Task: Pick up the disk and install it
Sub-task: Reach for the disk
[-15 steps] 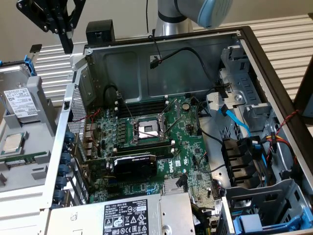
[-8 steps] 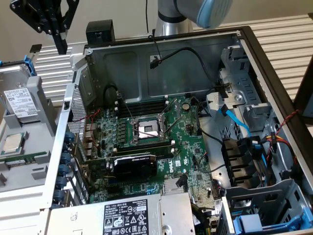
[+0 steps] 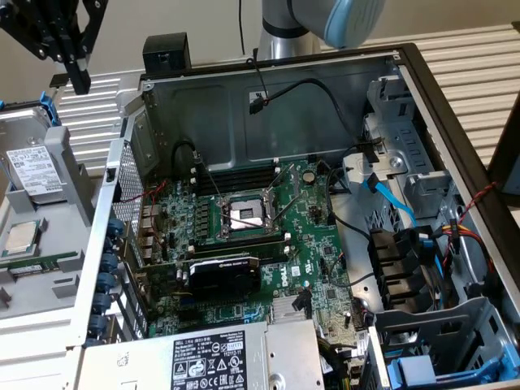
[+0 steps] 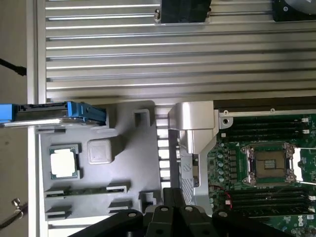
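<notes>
Exterior view: high, oblique, close over open computer case (image 3: 244, 114).
Wrist view: straight down, above grey tray (image 4: 133, 163).
Shared: tray, processor socket (image 3: 244, 213).

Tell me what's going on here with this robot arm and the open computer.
A robot arm is set to install a disk. Its gripper hangs shut and empty above the grey parts tray, where the disk, in its blue carrier, sits untouched beside a processor chip. The open computer case lies on the exterior view's right, motherboard exposed.

I see the disk (image 3: 31, 172), matt silver metal framed in blue plastic, near my matt black fingers (image 3: 80, 79)
</notes>
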You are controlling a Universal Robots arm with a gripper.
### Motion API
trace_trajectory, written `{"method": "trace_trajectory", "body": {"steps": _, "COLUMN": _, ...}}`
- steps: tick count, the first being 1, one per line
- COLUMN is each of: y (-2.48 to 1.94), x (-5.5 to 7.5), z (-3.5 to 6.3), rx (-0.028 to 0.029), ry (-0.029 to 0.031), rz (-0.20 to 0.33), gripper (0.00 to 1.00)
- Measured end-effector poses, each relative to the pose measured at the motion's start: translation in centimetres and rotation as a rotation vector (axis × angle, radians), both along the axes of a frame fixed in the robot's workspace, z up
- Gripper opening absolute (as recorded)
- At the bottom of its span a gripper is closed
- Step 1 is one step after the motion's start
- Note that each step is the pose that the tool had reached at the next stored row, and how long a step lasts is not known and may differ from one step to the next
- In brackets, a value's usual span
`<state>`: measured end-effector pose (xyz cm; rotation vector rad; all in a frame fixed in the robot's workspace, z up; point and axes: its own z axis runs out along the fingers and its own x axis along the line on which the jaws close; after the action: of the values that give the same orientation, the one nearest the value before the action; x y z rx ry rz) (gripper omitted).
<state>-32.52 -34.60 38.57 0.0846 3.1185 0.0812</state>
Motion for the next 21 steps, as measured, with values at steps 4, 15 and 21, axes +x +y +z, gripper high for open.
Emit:
{"method": "trace_trajectory", "body": {"steps": 4, "y": 1.30, "x": -1.1, "z": -0.18, "rx": -0.0001, "ry": 0.0001, "rz": 0.000, "gripper": 0.11}}
{"method": "trace_trajectory", "body": {"steps": 15, "y": 3.38, "x": -5.4, "z": -0.60, "rx": -0.0001, "ry": 0.0007, "rz": 0.000, "gripper": 0.11}}
{"method": "trace_trajectory", "body": {"steps": 21, "y": 4.38, "x": -7.6, "z": -0.67, "rx": -0.0001, "ry": 0.0012, "rz": 0.000, "gripper": 0.11}}
